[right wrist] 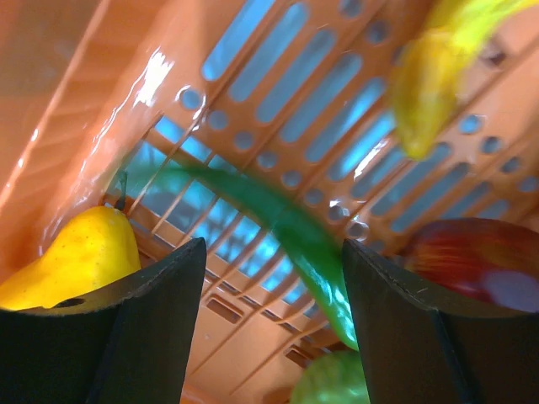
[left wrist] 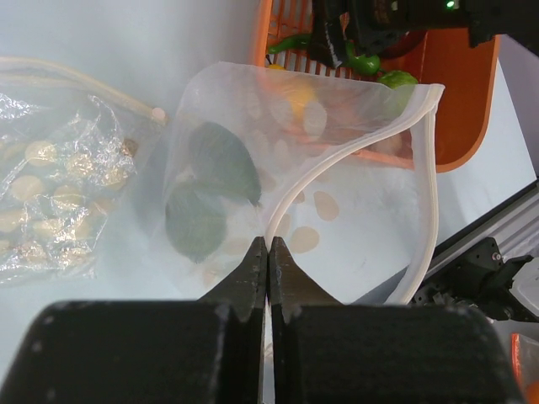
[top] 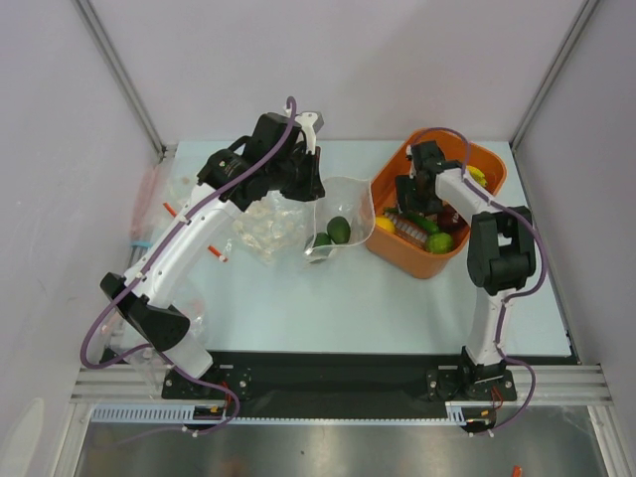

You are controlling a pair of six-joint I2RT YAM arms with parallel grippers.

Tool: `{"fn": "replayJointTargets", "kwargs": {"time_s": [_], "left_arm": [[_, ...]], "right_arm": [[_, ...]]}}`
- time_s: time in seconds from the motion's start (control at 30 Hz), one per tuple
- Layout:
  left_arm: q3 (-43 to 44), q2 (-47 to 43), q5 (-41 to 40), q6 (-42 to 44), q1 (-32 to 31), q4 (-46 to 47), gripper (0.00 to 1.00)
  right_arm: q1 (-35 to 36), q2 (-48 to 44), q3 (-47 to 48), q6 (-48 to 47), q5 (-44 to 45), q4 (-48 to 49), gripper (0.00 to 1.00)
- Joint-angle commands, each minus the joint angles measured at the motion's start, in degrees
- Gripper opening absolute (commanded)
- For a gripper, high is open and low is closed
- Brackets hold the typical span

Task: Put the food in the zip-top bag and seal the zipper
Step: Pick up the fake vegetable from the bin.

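Two green plastic toy fruits already in the bag; your right arm is down in the basket.

They lie side by side inside the clear, beige-dotted zip-top bag on the table, its thin press-seal zipper strip curling around a mouth that gapes toward 3 o'clock. Your left gripper is pinched tight on the bag's rim. Crumpled clear dotted plastic sits at the bag's 9 o'clock. At its 3 o'clock stands the orange slotted plastic basket, just beside the mouth. Your right gripper hangs inside it, jaws apart, straddling a long green plastic chili, with a yellow pear at 9 o'clock, a dark red apple at 3 and a blurred yellow banana at 1.
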Motion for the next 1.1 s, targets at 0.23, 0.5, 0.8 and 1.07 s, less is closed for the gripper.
{"fn": "replayJointTargets", "kwargs": {"time_s": [0.23, 0.5, 0.8, 1.07], "left_arm": [[-0.4, -2.4, 1.0, 0.8, 0.4, 1.4, 0.00], [-0.5, -3.1, 0.9, 0.8, 0.4, 1.6, 0.00], [-1.3, -3.6, 0.5, 0.7, 0.3, 2.1, 0.00], [-0.6, -2.9, 0.7, 0.5, 0.3, 1.6, 0.00]], "right_arm": [[3.8, 3.1, 3.7, -0.4, 6.5, -1.8, 0.42], [0.7, -7.7, 1.4, 4.4, 0.6, 2.8, 0.27], [-2.9, -19.8, -1.5, 11.8, -16.1, 8.1, 0.23], [-2.7, -30.4, -3.3, 18.8, -30.8, 12.7, 0.21]]}}
